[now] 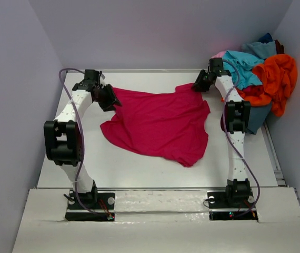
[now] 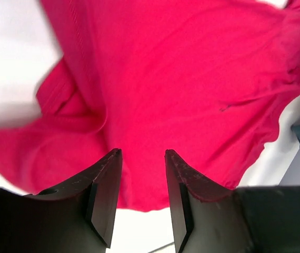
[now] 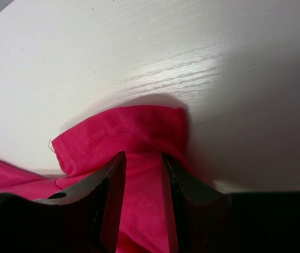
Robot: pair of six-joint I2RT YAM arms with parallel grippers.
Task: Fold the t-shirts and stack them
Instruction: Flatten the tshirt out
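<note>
White tabletop (image 1: 139, 168) sits between pale walls. On the left, the left gripper (image 1: 109, 98) is open above one edge of the soft crimson-magenta cloth t-shirt (image 1: 160, 124), spread flat mid-table. The right gripper (image 1: 199, 84) is open at its far corner. A heap of orange, turquoise, pink and dark blue shirts (image 1: 263, 74) lies far right.

White table (image 1: 139, 163), pale grey walls (image 1: 13, 79), purple cables (image 1: 81, 142)

Lab test cell: white table (image 1: 139, 163), bare grey walls (image 1: 13, 79), bolted arms.
</note>
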